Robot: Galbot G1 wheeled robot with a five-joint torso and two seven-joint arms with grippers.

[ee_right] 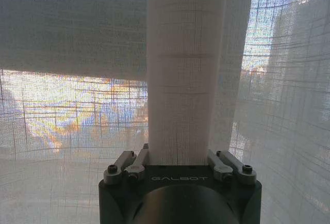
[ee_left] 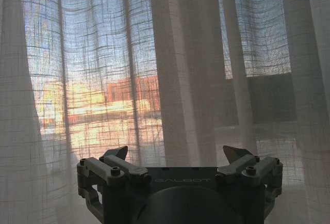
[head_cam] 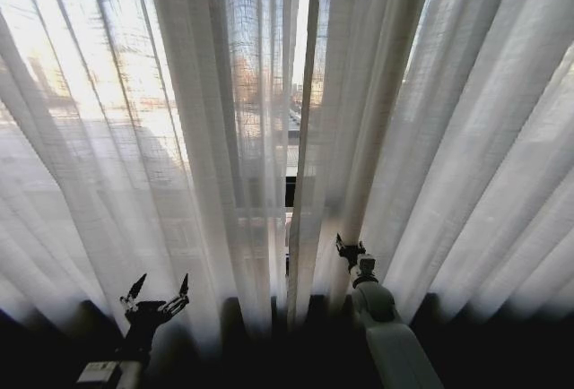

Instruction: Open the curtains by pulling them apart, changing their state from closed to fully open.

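Curtains point(head_cam: 215, 138) hang closed across the window, slit at centre. Right gripper point(head_cam: 349, 253) pinches a pleat point(ee_right: 178, 79) by the slit. Left gripper point(head_cam: 159, 292), splayed wide, empty, near left.

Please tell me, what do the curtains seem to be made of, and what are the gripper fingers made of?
The curtains look like thin sheer woven fabric, perhaps linen or voile: a grid weave shows and the city shines through. The right gripper has a pleat between its fingers; they look like matte grey metal or hard plastic, with screw heads visible. The left gripper, open, looks the same.
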